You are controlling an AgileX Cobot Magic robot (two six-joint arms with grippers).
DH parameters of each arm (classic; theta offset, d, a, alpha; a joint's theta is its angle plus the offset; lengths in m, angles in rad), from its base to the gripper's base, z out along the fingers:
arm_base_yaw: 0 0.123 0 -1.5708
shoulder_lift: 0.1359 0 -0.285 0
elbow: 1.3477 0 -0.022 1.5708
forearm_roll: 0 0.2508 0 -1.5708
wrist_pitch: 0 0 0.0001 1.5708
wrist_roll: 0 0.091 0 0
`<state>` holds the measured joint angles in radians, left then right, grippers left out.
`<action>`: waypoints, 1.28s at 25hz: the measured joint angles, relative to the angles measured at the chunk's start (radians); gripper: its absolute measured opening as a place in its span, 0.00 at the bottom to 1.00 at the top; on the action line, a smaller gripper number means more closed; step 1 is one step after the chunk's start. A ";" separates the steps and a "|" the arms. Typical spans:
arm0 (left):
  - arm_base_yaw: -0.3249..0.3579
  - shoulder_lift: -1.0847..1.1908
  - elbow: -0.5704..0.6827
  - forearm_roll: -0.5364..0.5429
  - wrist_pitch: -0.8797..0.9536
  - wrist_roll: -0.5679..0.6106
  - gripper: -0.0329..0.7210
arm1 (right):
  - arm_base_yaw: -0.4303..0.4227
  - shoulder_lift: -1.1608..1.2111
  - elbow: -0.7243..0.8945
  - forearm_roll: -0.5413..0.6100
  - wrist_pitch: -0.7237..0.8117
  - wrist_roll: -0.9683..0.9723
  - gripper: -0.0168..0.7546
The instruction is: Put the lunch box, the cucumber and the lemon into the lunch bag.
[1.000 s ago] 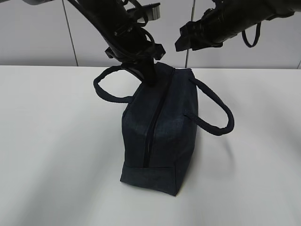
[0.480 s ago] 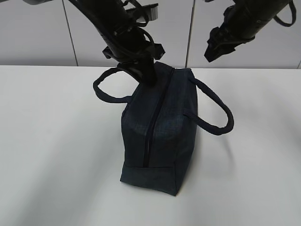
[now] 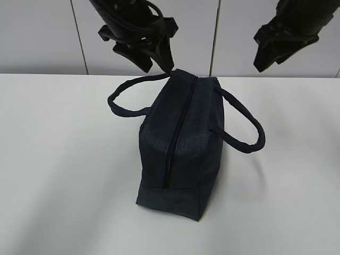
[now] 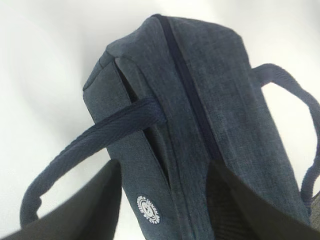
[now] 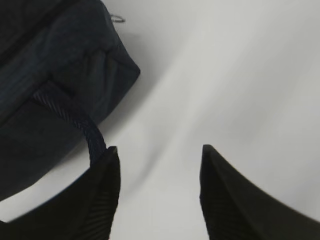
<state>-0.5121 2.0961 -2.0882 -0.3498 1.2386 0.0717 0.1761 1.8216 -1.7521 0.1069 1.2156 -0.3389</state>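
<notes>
- Exterior view: lunch bag stands upright on the white table, near the middle, dark navy fabric, top zipper running along its ridge toward the camera and drawn closed over the visible length.
- Two loop handles: left handle droops outward on the left side of the bag, right handle arcs outward on the right side.
- Left gripper hangs just above the far top end of the bag, clear of the fabric; fingers spread, nothing between them.
- Right gripper sits up high at the right, well apart from the bag; fingers spread, nothing between them.
- Left wrist view: both dark fingers frame the bag's top from above, a gap between them; the zipper line and a small round white logo patch show on the fabric below.
- Right wrist view: fingers parted over bare table; bag corner and one handle at upper left; a silver ring pull shows at the bag's end.
- Lunch box, cucumber and lemon: not visible in any view.
</notes>
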 joint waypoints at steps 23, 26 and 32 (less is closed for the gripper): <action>0.000 -0.528 0.380 0.207 0.010 -0.059 0.55 | 0.000 -0.329 0.134 -0.046 0.030 0.136 0.52; 0.000 -0.611 0.450 0.208 0.012 -0.059 0.53 | 0.000 -0.428 0.209 -0.046 0.034 0.146 0.52; 0.000 -0.813 0.603 0.208 0.012 -0.059 0.45 | 0.000 -0.655 0.351 -0.046 0.041 0.150 0.52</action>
<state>-0.5121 1.2833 -1.4849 -0.1413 1.2507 0.0123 0.1761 1.1666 -1.4013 0.0610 1.2566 -0.1887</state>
